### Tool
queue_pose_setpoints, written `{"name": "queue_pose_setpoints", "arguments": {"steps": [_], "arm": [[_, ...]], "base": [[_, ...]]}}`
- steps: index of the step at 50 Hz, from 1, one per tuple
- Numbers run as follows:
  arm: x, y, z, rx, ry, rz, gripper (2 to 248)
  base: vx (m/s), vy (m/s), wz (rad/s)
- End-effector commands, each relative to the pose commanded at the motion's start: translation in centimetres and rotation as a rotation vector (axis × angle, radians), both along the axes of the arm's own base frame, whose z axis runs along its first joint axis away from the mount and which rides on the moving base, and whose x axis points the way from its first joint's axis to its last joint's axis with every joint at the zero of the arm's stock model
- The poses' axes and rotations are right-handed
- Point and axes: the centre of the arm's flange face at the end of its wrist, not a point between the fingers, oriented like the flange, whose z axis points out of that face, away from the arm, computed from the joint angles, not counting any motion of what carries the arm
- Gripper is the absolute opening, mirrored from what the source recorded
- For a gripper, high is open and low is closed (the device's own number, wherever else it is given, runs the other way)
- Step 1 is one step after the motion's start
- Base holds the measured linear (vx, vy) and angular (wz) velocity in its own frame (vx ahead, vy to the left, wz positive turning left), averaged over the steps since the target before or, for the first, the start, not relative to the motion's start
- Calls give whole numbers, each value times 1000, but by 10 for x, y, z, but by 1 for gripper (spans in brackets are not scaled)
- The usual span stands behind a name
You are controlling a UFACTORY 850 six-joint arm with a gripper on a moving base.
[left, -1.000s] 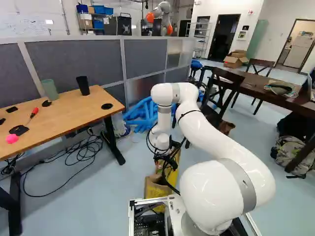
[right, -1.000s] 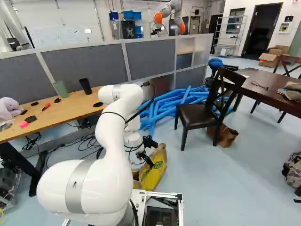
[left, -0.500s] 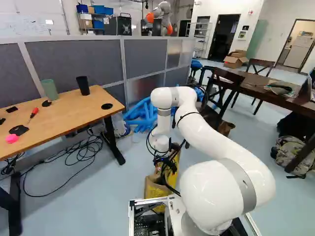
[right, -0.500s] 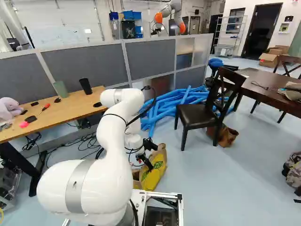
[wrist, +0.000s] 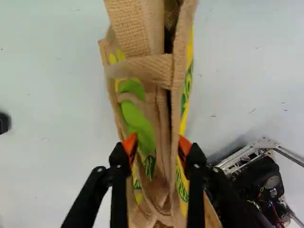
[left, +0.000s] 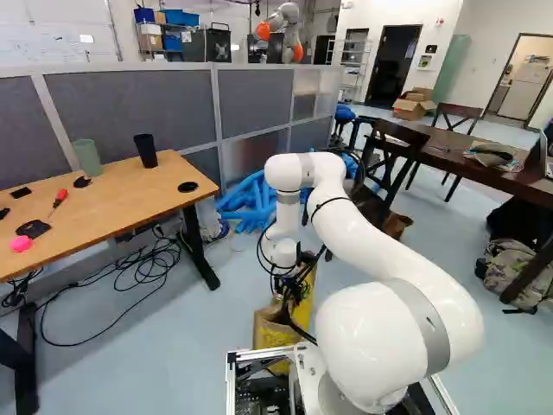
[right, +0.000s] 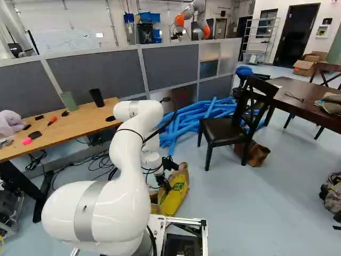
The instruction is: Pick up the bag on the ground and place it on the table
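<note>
In the left base view the bag (left: 270,333) stands at six o'clock on the floor (left: 164,363); in the right, its yellow side slants beneath the arm (right: 128,154); in the wrist view the gripper (wrist: 157,144), partly closed, straddles creased burlap, apparently ungripped: grasp step, finish closing next, then lift.

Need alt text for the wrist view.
Partly closed claw over a burlap bag with yellow and green print, orange pads on either side of its folds. Pale floor around the bag; part of a metal frame with wiring beyond one finger.
</note>
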Motion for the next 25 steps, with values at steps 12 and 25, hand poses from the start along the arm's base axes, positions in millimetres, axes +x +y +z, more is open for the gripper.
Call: {"name": "queue_pose_setpoints", "arguments": {"steps": [12,25], "arm": [[0,0,0,0,0,0,50],[0,0,0,0,0,0,23]], "base": [[0,0,0],[0,0,0]]}}
